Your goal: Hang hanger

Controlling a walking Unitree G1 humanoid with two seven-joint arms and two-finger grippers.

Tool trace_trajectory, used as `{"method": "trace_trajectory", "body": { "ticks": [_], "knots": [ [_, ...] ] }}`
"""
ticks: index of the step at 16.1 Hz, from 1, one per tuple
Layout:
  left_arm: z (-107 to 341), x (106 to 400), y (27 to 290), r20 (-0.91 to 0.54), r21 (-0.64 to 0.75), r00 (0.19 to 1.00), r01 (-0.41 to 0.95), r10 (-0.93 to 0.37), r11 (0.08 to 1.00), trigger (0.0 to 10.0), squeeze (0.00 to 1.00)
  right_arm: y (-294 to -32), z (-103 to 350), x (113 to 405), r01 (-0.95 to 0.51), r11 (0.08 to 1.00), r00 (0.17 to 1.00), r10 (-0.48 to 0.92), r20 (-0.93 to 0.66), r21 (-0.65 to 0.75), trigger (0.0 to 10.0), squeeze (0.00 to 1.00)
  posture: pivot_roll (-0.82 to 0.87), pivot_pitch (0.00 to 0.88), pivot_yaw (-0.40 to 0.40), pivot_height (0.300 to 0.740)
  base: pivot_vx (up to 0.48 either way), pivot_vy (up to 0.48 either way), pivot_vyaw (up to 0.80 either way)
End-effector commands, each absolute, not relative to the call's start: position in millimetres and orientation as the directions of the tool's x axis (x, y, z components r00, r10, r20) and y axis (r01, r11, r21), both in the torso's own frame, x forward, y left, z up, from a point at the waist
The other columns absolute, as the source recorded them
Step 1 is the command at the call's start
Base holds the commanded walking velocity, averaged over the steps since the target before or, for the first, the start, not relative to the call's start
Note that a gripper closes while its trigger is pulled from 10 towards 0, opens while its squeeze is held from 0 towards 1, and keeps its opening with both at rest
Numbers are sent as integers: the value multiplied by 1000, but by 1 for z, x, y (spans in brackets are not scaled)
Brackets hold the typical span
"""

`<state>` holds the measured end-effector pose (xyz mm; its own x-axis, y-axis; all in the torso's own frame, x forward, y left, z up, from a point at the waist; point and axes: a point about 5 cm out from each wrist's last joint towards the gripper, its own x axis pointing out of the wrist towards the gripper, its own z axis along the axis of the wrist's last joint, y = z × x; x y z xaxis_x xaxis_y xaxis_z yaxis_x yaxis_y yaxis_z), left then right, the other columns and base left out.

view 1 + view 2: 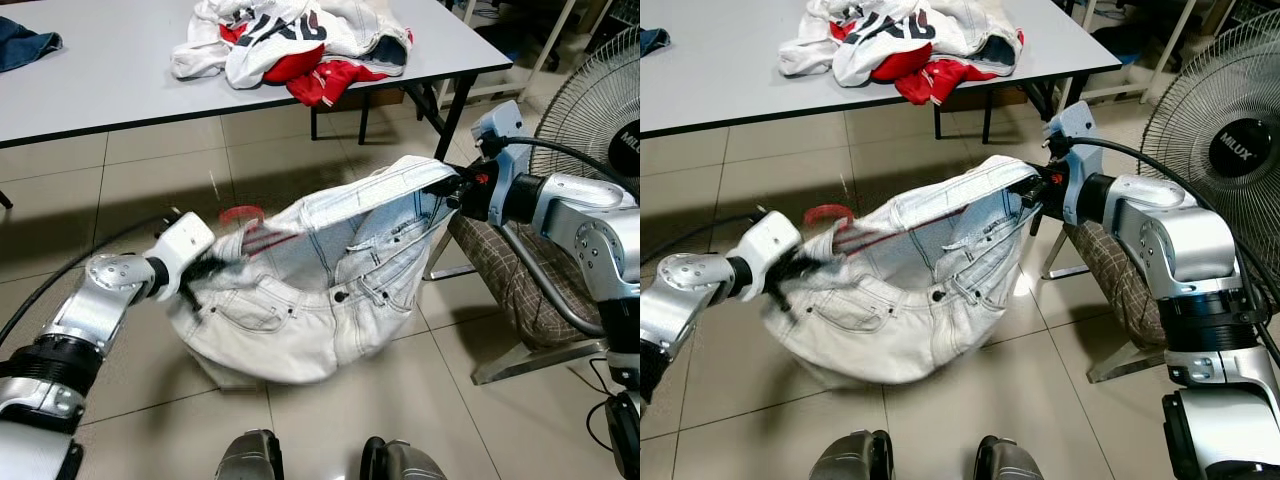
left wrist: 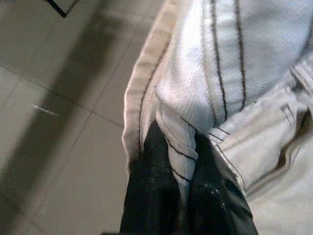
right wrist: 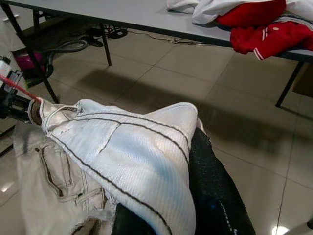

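Left eye view: white jeans hang stretched between both tools above the tiled floor. Left tool, at 9 o'clock, is clenched on the waistband beside the red hanger.

Right eye view: right tool, at 2 o'clock, grips the opposite waistband edge. Keep both grips firm and the fabric taut while carrying.

Left wrist view: fingers pinch a denim fold.

Right wrist view: the counter edge lies at 12 o'clock; open floor lies between. No rail visible.
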<state>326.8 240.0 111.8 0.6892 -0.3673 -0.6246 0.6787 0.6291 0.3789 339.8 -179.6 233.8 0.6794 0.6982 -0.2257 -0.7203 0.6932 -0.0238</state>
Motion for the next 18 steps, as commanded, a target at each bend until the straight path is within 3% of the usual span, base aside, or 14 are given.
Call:
{"method": "trace_trajectory", "body": {
  "ticks": [1, 4, 7, 8, 9, 11, 13, 14, 18],
  "knots": [
    [93, 310, 274, -745, 401, 636, 667, -201, 628, 0, 0, -196, 268, 341, -670, 735, 742, 662, -109, -104, 0, 0, -91, 72, 39, 740, 0, 0, 0],
    [91, 308, 273, -772, 434, 610, 713, -180, 551, 0, 0, -196, 266, 343, -670, 735, 742, 661, -115, -98, 0, 0, -90, 77, 38, 740, 0, 0, 0],
    [93, 313, 259, -719, 323, 632, 672, -288, 667, 0, 0, -183, 256, 340, -697, 714, 715, 687, -127, -67, 0, 0, -88, 81, 36, 740, 0, 0, 0],
    [98, 317, 250, -641, 171, 660, 620, -392, 766, 0, 0, -176, 249, 337, -715, 698, 696, 704, -141, -47, 0, 0, -87, 87, 36, 740, 0, 0, 0],
    [100, 318, 247, -614, 123, 668, 608, -421, 785, 0, 0, -174, 247, 335, -719, 694, 691, 708, -145, -42, 0, 0, -87, 87, 36, 740, 0, 0, 0],
    [120, 324, 237, -454, -110, 706, 561, -544, 820, 0, 0, -171, 232, 329, -726, 687, 679, 710, -187, -31, 0, 0, -85, 97, 35, 740, 0, 0, 0],
    [147, 332, 236, -266, -293, 746, 540, -610, 789, 0, 0, -170, 212, 322, -722, 690, 676, 690, -260, -45, 0, 0, -80, 110, 34, 740, 0, 0, 0],
    [174, 335, 234, -92, -414, 746, 574, -660, 707, 0, 0, -168, 191, 317, -718, 686, 678, 648, -347, -121, 0, 0, -76, 115, 35, 740, 0, 0, 0],
    [210, 328, 219, 94, -489, 667, 677, -739, 550, 0, 0, -150, 152, 313, -721, 668, 669, 604, -433, -182, 0, 0, -65, 125, 36, 740, 0, 0, 0]
  ]
}}
